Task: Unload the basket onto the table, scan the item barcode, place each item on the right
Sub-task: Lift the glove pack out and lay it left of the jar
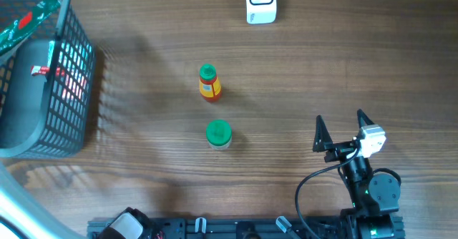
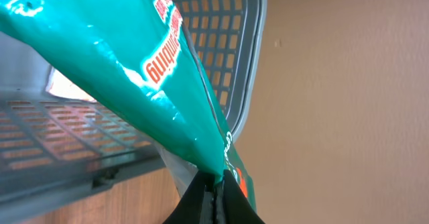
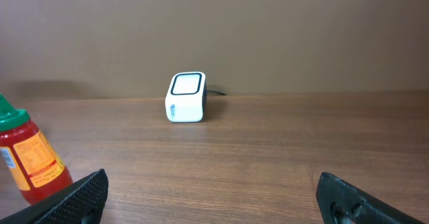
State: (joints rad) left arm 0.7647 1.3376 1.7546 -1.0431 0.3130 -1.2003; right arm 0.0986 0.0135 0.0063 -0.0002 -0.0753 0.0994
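Left wrist: glossy teal pouch [image 2: 134, 70], orange lettering, pinched by left jaws; right jaws spread.

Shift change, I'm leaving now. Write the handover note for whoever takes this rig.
Left gripper: shut on the teal plastic bag, at the grey mesh basket.
Right gripper: open, empty.
White box scanner sits far across the wooden table; red sauce bottle and green-lidded jar stand mid-table.
Done: bag gripped.
To do: bring its barcode to the scanner.
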